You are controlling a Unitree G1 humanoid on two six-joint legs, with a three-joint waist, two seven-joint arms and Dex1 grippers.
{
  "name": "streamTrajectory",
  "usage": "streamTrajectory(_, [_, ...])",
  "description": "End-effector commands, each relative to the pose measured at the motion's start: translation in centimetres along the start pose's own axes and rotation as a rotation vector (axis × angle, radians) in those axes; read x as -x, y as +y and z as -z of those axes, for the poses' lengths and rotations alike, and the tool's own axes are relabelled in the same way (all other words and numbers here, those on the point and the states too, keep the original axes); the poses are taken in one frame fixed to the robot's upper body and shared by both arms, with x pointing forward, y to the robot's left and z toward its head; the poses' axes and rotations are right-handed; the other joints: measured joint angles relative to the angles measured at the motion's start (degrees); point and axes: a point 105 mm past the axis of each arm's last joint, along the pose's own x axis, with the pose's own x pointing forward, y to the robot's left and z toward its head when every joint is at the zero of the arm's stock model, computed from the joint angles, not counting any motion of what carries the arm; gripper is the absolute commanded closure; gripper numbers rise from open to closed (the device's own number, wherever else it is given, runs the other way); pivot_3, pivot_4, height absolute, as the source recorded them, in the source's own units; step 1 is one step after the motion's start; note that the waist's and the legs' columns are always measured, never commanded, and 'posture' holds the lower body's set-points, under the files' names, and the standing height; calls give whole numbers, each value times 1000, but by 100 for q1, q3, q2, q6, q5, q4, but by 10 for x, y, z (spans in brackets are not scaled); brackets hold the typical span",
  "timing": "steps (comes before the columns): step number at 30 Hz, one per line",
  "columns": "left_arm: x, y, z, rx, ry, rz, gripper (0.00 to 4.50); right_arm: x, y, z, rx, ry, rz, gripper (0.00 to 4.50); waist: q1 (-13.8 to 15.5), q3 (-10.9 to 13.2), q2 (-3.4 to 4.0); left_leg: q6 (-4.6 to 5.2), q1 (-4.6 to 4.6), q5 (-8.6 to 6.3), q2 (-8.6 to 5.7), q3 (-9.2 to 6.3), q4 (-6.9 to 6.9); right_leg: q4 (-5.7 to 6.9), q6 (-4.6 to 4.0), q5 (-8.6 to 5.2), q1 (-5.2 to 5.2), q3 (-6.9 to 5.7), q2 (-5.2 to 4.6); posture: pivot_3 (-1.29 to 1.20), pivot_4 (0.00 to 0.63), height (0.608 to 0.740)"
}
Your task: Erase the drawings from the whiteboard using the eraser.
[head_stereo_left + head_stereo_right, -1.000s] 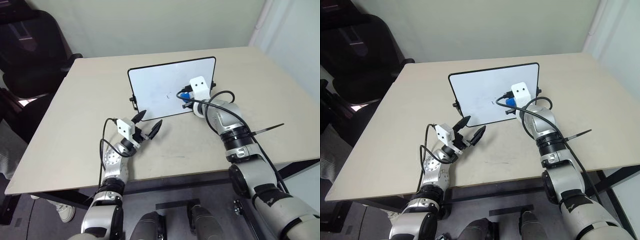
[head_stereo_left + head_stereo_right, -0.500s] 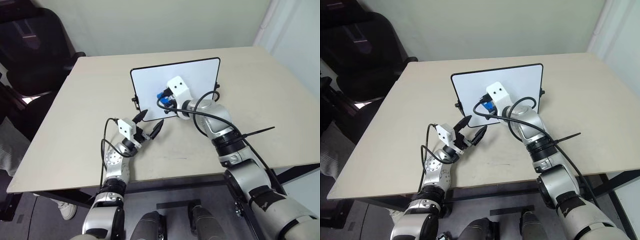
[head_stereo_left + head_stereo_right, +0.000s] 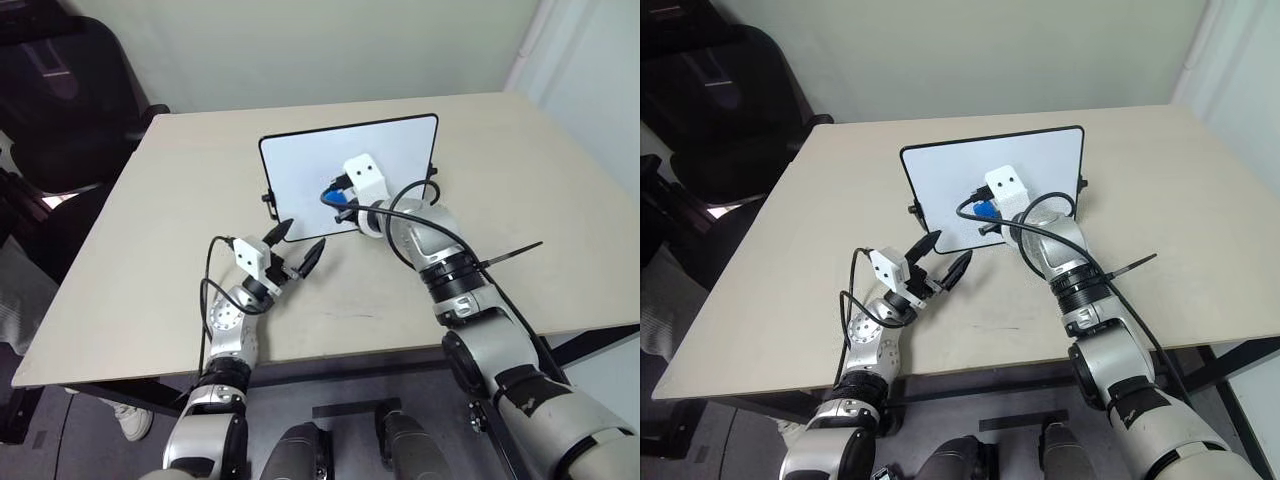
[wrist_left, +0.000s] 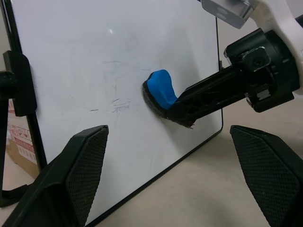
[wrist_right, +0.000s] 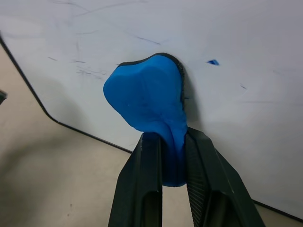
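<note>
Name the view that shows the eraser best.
The right wrist view: the eraser is large and central, pinched between the right gripper's fingers and pressed against the whiteboard. The left wrist view shows it side-on against the board. In the eye views it is a small blue spot.

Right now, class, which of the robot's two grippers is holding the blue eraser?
The right gripper, shut on the eraser and pressing it against the whiteboard. The left gripper is open and holds nothing.

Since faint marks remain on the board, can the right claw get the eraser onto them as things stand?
Probably yes. The right claw is shut on the eraser, which presses the whiteboard just beside the faint marks, with bare board between them. The left claw is open, short of the board.
</note>
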Motion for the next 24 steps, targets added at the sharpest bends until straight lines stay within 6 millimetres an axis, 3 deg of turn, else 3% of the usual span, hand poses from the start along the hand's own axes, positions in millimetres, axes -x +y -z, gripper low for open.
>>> streamTrajectory(1, [7,0,10,26,19,-23,0,13,-33,-26,-7,-97,142,4107,-12,3,-5,-5,-2,-3,-2,1,0,-2,-1,1,4,1,-1,0,150,726])
streamTrajectory(9, [5,-1,10,24,22,-16,0,14,-37,-21,26,-85,167,4107,-32,4,-6,-5,-3,-2,-4,3,1,-1,-7,6,3,2,-4,0,150,726])
streamTrajectory(13, [3,-1,11,25,23,-13,0,15,-15,-35,62,-154,75,4107,-32,4,-6,-1,-4,0,-4,3,1,-1,-8,10,2,1,-3,0,150,726])
streamTrajectory(17, [3,-1,11,24,22,-12,0,14,15,-34,166,-159,-41,4107,-42,3,-4,1,-4,1,-2,3,1,2,-16,19,-2,0,-1,0,150,726])
streamTrajectory(24, [4,-1,11,24,21,-19,0,14,27,-40,183,-168,-83,4107,-12,0,1,4,-3,3,5,-1,-1,2,-19,23,-3,-4,7,0,150,726])
